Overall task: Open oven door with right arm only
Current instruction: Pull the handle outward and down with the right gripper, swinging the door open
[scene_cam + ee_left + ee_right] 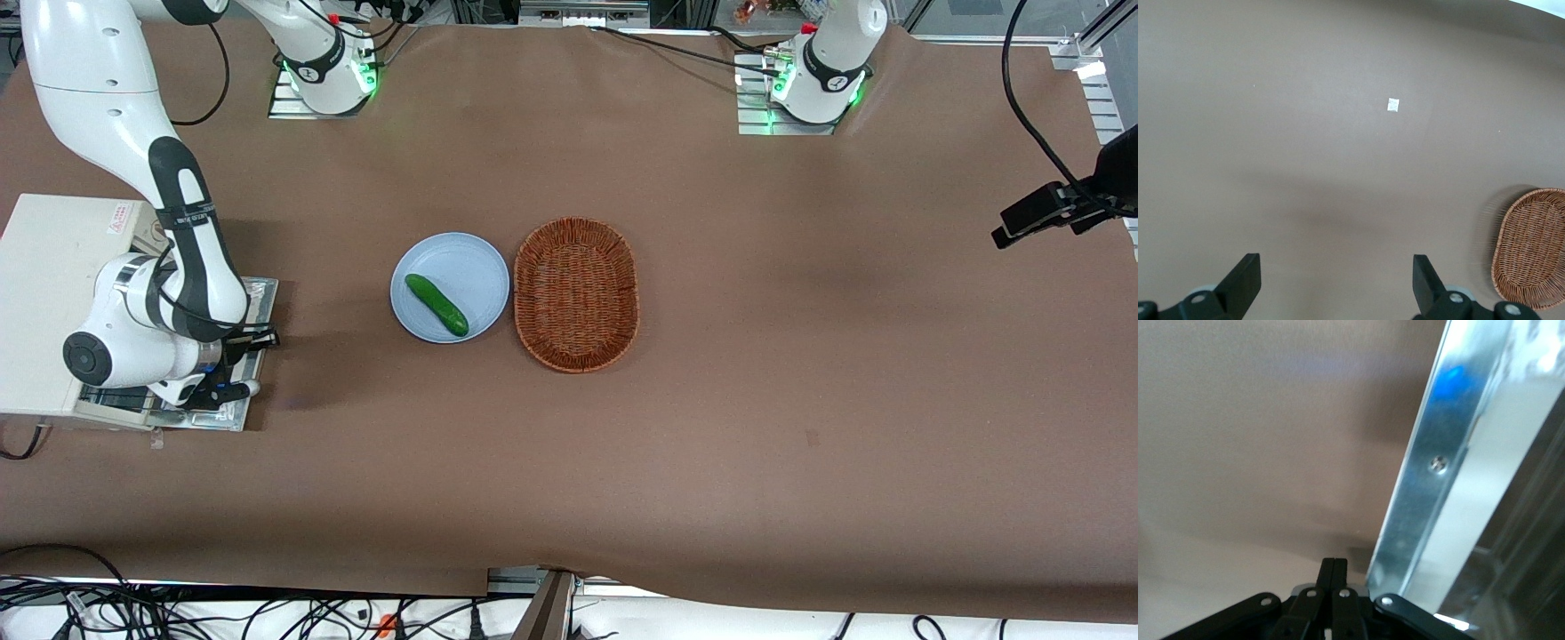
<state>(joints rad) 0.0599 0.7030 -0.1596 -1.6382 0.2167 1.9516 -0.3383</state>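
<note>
Front view: oven door (253,307) lying open, almost flat, at the left edge of the frame, beneath the right arm (182,231).
Gripper (233,366) sits low at the door's outer edge, its 2 fingers pressed together in the right wrist view, holding nothing. Judged nearly complete; good practice is to press the door gently until fully flat, avoiding tipping the oven (44,293). Forearm descends steeply, wrist bent.
</note>
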